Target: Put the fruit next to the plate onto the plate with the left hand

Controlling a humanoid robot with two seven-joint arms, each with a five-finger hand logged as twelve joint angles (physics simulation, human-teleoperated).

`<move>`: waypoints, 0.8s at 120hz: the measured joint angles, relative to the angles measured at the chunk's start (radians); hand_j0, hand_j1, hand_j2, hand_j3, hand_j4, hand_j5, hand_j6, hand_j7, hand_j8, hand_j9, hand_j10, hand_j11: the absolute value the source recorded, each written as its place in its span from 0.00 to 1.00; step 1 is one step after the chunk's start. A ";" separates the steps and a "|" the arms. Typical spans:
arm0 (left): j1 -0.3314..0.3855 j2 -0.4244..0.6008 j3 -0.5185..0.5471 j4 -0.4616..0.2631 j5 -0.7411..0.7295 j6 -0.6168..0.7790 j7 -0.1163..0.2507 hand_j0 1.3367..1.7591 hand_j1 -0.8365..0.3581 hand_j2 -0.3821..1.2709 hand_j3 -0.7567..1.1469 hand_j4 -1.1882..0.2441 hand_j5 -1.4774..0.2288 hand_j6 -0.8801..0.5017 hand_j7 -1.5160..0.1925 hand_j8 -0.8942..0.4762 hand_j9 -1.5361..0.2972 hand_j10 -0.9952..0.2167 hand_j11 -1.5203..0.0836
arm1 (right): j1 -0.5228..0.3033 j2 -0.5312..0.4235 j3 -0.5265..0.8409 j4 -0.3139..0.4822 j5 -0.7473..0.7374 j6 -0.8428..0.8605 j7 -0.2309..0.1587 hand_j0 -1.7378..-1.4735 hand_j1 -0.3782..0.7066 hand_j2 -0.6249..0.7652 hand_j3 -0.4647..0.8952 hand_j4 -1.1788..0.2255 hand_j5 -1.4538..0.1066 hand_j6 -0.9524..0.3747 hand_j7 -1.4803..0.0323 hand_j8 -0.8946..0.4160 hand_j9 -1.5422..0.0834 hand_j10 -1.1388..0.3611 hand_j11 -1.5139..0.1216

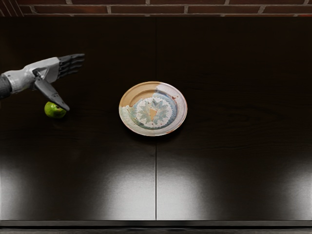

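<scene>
Left hand (54, 73), spread open & empty, hovers just above green fruit (54, 110) well left of plate (141, 87); approach step, next: lower & grasp.

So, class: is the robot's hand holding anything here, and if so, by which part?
Nothing is held. The left hand is open, fingers straight, hovering over the green fruit, which lies on the table, apart from the plate.

Single view, head camera. It is mounted above the near edge of the counter (234, 161) and tilted down at a slant, facing the brick wall (146, 7) at the far side. Range is moderate: the counter fills nearly the whole frame. The plate (142, 88) sits just above centre, and the left hand (52, 72) is near the left edge.
</scene>
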 joint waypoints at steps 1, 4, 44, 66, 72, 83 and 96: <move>0.002 0.002 0.000 0.000 0.003 0.000 -0.004 0.76 0.99 0.23 0.40 0.83 0.87 0.63 0.89 0.65 0.84 0.82 0.95 | 0.000 0.000 0.000 0.000 0.000 0.000 0.000 0.30 0.05 0.45 0.34 0.82 0.91 0.70 0.96 0.66 0.93 0.74 0.91; 0.005 0.006 -0.001 0.002 0.013 0.000 -0.016 0.76 0.99 0.23 0.40 0.83 0.87 0.63 0.89 0.65 0.84 0.82 0.95 | 0.000 0.000 0.000 0.000 0.000 0.000 0.000 0.30 0.05 0.45 0.34 0.82 0.91 0.70 0.96 0.66 0.93 0.74 0.91; 0.045 0.006 -0.002 0.018 0.109 0.000 -0.159 0.76 0.99 0.23 0.40 0.83 0.87 0.63 0.89 0.65 0.84 0.82 0.95 | 0.001 0.000 0.000 0.000 0.000 0.000 0.000 0.30 0.05 0.45 0.34 0.82 0.91 0.70 0.96 0.66 0.93 0.74 0.91; 0.056 0.006 0.000 0.047 0.114 0.000 -0.168 0.76 0.99 0.23 0.40 0.83 0.87 0.63 0.89 0.65 0.84 0.82 0.95 | 0.005 0.000 0.000 0.001 0.000 0.000 0.000 0.30 0.05 0.45 0.34 0.82 0.91 0.70 0.96 0.66 0.93 0.74 0.91; 0.062 0.005 0.001 0.052 0.114 0.000 -0.169 0.76 0.99 0.23 0.40 0.83 0.87 0.63 0.89 0.65 0.84 0.82 0.95 | 0.005 0.000 0.000 0.001 0.000 0.000 0.000 0.30 0.05 0.45 0.34 0.82 0.91 0.70 0.96 0.66 0.93 0.74 0.91; 0.065 0.005 0.001 0.070 0.114 0.000 -0.170 0.76 0.99 0.23 0.40 0.83 0.87 0.63 0.89 0.65 0.84 0.82 0.95 | 0.005 0.000 0.000 0.002 0.000 0.000 0.000 0.30 0.05 0.45 0.34 0.82 0.91 0.70 0.96 0.66 0.93 0.74 0.91; 0.065 0.005 0.002 0.085 0.114 0.000 -0.171 0.76 0.99 0.23 0.40 0.83 0.87 0.63 0.89 0.65 0.84 0.82 0.95 | 0.006 0.000 0.000 0.003 0.000 0.000 0.000 0.30 0.05 0.45 0.34 0.82 0.91 0.70 0.96 0.66 0.93 0.74 0.91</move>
